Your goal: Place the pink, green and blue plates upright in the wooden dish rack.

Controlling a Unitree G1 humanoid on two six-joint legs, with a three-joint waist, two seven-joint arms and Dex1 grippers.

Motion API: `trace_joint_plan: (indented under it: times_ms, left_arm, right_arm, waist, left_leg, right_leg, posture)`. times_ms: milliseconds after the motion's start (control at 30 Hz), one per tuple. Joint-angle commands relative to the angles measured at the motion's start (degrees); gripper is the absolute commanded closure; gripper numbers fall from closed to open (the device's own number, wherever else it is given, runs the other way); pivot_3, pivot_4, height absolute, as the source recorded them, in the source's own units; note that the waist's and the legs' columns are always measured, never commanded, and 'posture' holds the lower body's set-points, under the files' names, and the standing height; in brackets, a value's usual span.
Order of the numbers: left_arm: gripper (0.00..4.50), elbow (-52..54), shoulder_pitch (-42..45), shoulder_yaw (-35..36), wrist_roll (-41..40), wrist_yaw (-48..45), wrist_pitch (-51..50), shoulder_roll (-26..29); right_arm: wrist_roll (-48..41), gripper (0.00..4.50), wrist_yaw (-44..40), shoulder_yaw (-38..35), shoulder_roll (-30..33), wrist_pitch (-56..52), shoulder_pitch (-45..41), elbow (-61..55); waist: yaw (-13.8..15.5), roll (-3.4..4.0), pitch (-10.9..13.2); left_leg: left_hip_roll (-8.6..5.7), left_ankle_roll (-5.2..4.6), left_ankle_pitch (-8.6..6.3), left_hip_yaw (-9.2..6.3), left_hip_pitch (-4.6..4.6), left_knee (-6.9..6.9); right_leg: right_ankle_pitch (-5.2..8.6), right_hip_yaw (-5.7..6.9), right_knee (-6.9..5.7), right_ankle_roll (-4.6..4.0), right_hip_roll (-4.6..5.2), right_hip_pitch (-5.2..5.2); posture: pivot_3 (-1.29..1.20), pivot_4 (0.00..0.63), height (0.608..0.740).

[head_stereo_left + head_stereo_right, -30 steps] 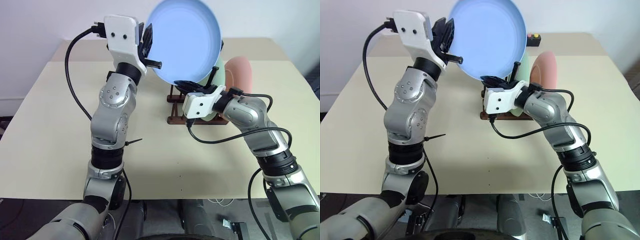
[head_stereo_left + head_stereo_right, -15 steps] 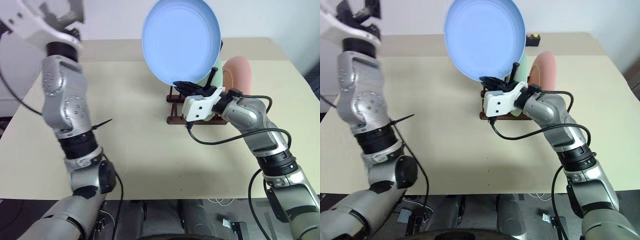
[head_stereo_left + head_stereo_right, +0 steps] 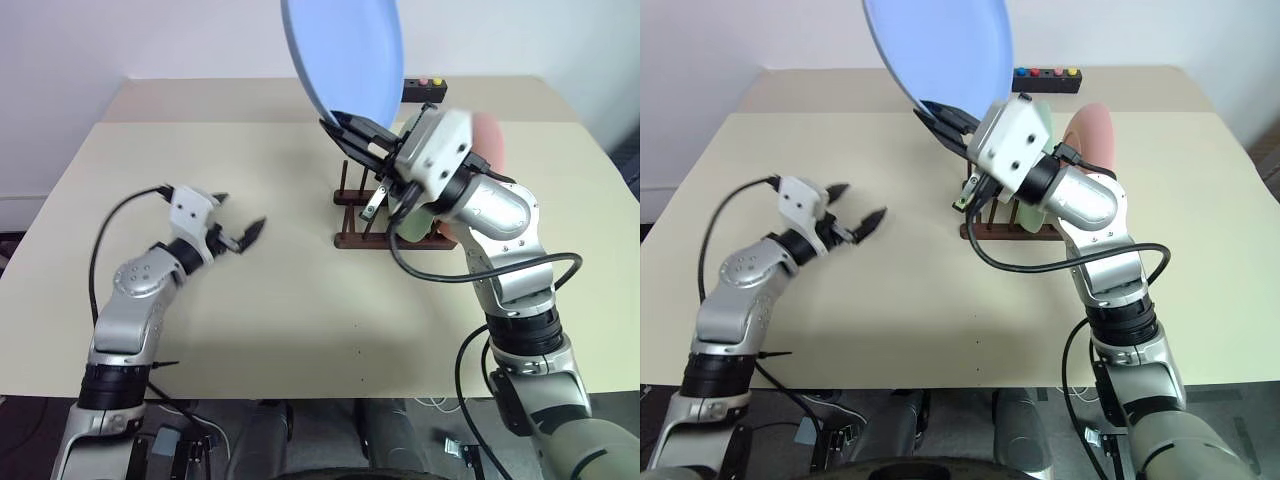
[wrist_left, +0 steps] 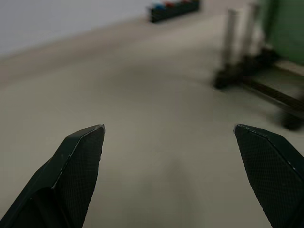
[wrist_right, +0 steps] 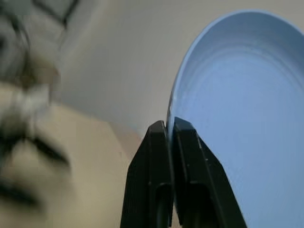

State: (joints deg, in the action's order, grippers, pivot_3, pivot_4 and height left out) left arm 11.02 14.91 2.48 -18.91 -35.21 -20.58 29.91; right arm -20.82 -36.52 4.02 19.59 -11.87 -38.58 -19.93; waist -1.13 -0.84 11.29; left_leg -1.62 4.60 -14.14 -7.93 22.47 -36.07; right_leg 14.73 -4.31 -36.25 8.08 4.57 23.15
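right wrist view shows the right hand (image 5: 170,124) pinching the rim of the blue plate (image 5: 237,118), seemingly light, stiff and slick, while the left hand (image 3: 240,236) gapes empty

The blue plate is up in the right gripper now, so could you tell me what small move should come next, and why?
Probably lower the blue plate toward the free pegs at the left end of the dish rack. The right gripper pinches its rim high above the rack, the green plate and pink plate already stand there, and the left gripper hangs open, aside.

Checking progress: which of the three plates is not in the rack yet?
The blue plate: the right gripper holds it by the rim above the rack, while the green and pink stand in it.
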Motion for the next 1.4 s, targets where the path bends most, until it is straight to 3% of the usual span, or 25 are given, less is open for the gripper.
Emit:
trace_joint_plan:
  times_ms: [33,267,367,1400]
  left_arm:
    - [0.04,4.5,-1.8,-1.2,-2.4,-4.6,-0.9,1.4]
    - [0.04,6.6,-4.8,-5.1,-1.7,-9.6,-0.5,2.8]
    - [0.04,8.7,-4.9,-6.8,-2.4,-9.9,-1.3,1.8]
    - [0.04,11.1,-3.3,-7.4,-3.6,-9.3,-3.9,0.2]
  right_arm:
    - [-11.7,4.50,2.2,-4.5,-1.8,-8.4,0.6,-4.1]
    - [-29.4,4.50,8.1,-8.9,-4.8,-20.1,4.7,-7.1]
    - [-33.0,4.50,10.7,-10.3,-5.6,-22.1,6.7,-7.4]
    - [-42.7,4.50,18.8,-15.3,-5.0,-28.6,7.8,1.7]
  waist:
    - [0.0,0.02,0.0]
    - [-0.1,0.04,0.0]
    - [0.0,0.04,0.0]
    - [-0.1,0.06,0.0]
  left_leg:
    - [0.00,0.00,0.00,0.01,-0.01,0.00]
    - [0.01,-0.01,0.00,0.03,-0.02,0.04]
    - [0.01,-0.01,-0.01,0.05,-0.02,0.05]
    - [0.02,-0.02,-0.01,0.07,-0.01,0.04]
  right_leg:
    - [0.00,0.00,0.00,-0.01,0.00,-0.01]
    - [0.00,0.00,0.00,-0.01,-0.01,0.01]
    - [0.00,-0.02,0.02,-0.01,-0.01,0.02]
    - [0.00,-0.01,0.01,-0.01,-0.03,0.03]
  posture:
    - [0.00,0.150,0.740]
    - [0.00,0.150,0.740]
    - [0.00,0.150,0.740]
    - [0.00,0.150,0.740]
